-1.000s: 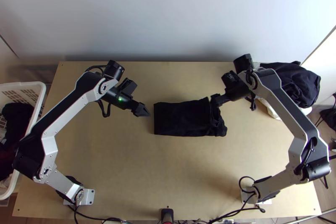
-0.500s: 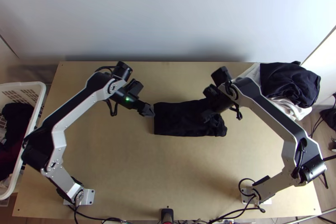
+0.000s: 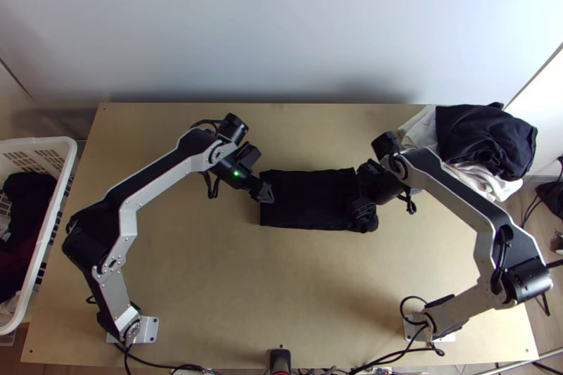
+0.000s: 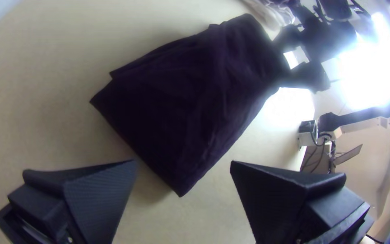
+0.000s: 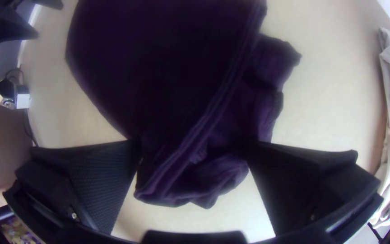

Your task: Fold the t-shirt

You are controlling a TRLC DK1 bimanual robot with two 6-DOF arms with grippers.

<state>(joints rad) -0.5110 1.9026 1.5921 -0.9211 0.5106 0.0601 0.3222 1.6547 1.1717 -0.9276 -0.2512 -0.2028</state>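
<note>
The black t-shirt (image 3: 310, 199) lies folded into a flat rectangle at mid-table, its right end uneven and bunched. My left gripper (image 3: 264, 193) is over its left end, and my right gripper (image 3: 362, 207) is over the right end. In the left wrist view, the left gripper (image 4: 183, 165) stands open, with the folded shirt (image 4: 190, 99) beyond its fingers. In the right wrist view, the right gripper (image 5: 192, 147) is open too, its fingers on either side of the shirt's loose end (image 5: 195, 176), where a hem crosses at a slant.
A pile of dark cloth (image 3: 485, 139) and white cloth (image 3: 485, 179) lies at the table's back right corner. At the far left stands a white basket (image 3: 60, 144) holding dark clothes. The bare wooden table (image 3: 281, 290) stretches in front of the shirt.
The left gripper has moved right, from beside the shirt to over its left end. The right gripper first moved left over the shirt, then back right and nearer the table's front, over the bunched end.
</note>
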